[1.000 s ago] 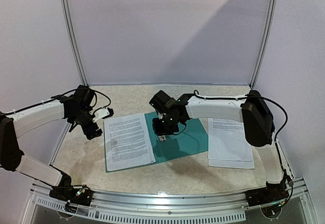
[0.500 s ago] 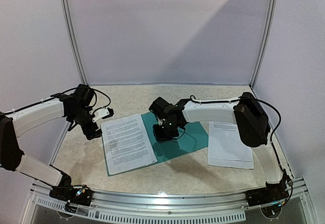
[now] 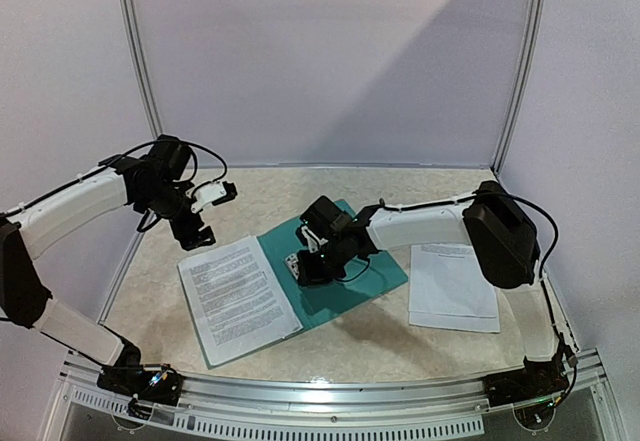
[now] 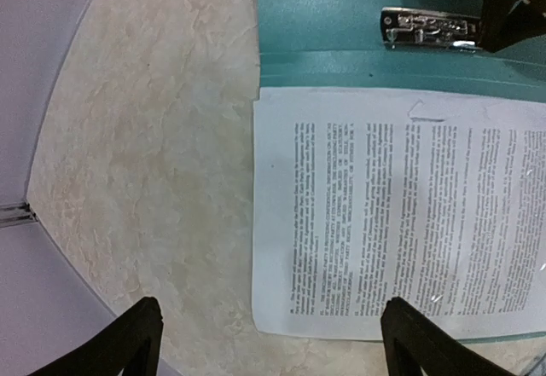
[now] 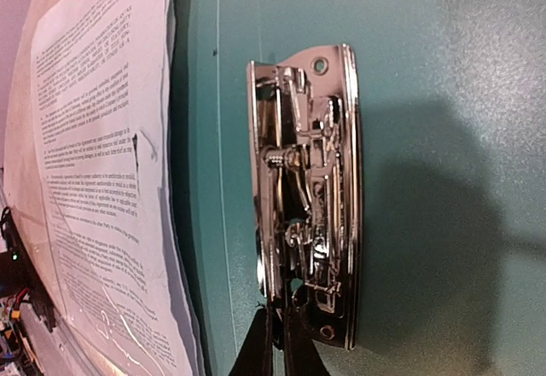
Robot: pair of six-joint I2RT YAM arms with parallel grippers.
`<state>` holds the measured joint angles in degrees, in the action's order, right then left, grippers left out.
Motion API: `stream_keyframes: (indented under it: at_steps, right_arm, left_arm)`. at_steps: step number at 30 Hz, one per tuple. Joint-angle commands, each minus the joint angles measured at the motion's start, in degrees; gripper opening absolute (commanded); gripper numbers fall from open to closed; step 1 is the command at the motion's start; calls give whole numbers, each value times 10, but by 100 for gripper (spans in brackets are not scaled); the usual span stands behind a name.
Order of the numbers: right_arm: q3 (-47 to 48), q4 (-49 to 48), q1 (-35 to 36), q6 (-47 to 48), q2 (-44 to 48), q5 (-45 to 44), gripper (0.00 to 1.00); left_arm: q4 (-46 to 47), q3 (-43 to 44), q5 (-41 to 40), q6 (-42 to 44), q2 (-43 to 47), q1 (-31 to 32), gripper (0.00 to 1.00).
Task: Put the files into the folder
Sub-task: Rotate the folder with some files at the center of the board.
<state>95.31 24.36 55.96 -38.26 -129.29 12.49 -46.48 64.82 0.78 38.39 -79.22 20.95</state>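
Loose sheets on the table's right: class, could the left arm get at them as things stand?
Probably not. The left gripper hovers open far to the left; the open folder and the right arm, right gripper shut at the metal clip, lie between it and the sheets.

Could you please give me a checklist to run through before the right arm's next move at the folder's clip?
1. Folder lying open, clip exposed: ok.
2. Right tool at the clip: ok; it is shut at one end of it.
3. Clip actually gripped: cannot tell.
4. Clip raised enough to take paper: cannot tell.
5. Left tool out of the way: ok; it is open, above the sheet on the left cover.
6. All sheets in: not ok; a pile lies on the table right of the folder.
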Motion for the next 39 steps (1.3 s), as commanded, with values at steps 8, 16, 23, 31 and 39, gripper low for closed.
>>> stream_keyframes:
  at_steps: [8,16,23,31,39]
  right_arm:
    - [-65,-5,19,16,40,66,2]
    - [-56,-3,-6,-1,41,55,15]
    - [-49,31,-10,12,76,14,21]
    - [2,92,24,63,63,-89,34]
    - [52,112,40,88,8,-86,43]
  left_arm:
    - [-9,28,181,257,-74,37,87]
    - [-13,169,162,207,-240,57,79]
    - [-41,254,87,107,-341,-24,69]
    - [-75,209,61,58,-348,-111,46]
    - [-46,104,5,79,-336,-116,36]
